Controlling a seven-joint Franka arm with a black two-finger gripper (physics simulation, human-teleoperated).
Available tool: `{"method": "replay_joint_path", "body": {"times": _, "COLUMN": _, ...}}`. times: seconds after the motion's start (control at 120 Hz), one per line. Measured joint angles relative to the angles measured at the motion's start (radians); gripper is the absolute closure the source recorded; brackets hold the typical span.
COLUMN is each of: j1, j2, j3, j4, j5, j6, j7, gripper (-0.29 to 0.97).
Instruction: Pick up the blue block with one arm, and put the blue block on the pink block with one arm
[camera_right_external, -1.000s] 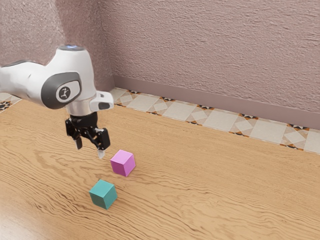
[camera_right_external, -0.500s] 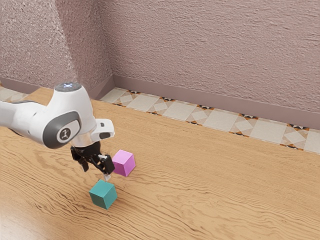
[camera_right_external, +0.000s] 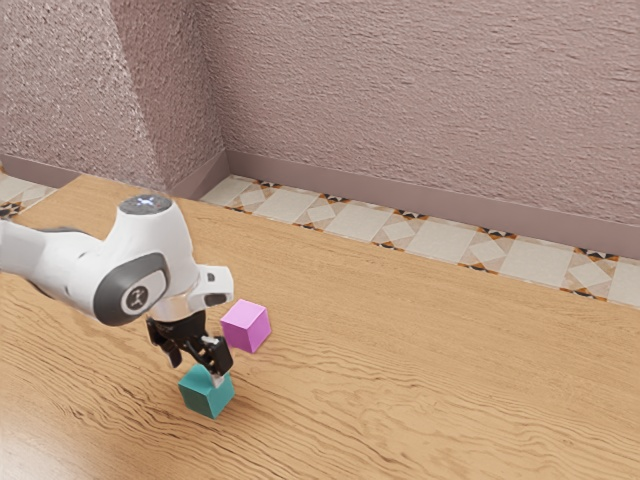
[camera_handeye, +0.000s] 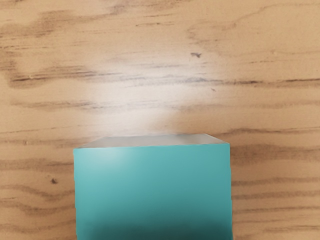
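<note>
The blue block (camera_right_external: 207, 396), teal in colour, rests on the wooden table; in the wrist view the same block (camera_handeye: 152, 192) lies directly under my hand. My gripper (camera_right_external: 203, 373) is low over it, open, with a finger on either side of the block's top; no squeeze is visible. The pink block (camera_right_external: 246, 325) sits on the table just beyond the blue one, toward the exterior view's right, a short gap away from my hand.
The wooden table (camera_right_external: 420, 390) stretches wide toward the exterior view's right and front. A tiled floor strip (camera_right_external: 440, 238) and a rough pink wall (camera_right_external: 420, 90) lie behind the table's far edge.
My hand has come down and toward the front, from above and beside the pink block to straddling the blue block's top. Neither block has moved.
</note>
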Motion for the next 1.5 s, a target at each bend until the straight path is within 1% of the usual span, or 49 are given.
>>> {"method": "replay_joint_path", "body": {"times": 0.392, "j1": 0.003, "j2": 0.083, "j3": 0.006, "j4": 0.009, "j5": 0.001, "j6": 0.049, "j7": -0.001, "gripper": 0.0}}
{"method": "replay_joint_path", "body": {"times": 0.725, "j1": 0.006, "j2": 0.103, "j3": 0.01, "j4": 0.011, "j5": 0.001, "j6": 0.069, "j7": -0.001, "gripper": 0.0}}
{"method": "replay_joint_path", "body": {"times": 0.95, "j1": 0.006, "j2": 0.107, "j3": 0.01, "j4": 0.011, "j5": 0.001, "j6": 0.074, "j7": -0.001, "gripper": 0.12}}
{"method": "replay_joint_path", "body": {"times": 1.383, "j1": 0.001, "j2": 0.106, "j3": 0.01, "j4": 0.011, "j5": 0.0, "j6": 0.079, "j7": -0.001, "gripper": 0.26}}
{"method": "replay_joint_path", "body": {"times": 1.5, "j1": 0.001, "j2": 0.106, "j3": 0.01, "j4": 0.011, "j5": 0.001, "j6": 0.079, "j7": -0.003, "gripper": 0.28}}
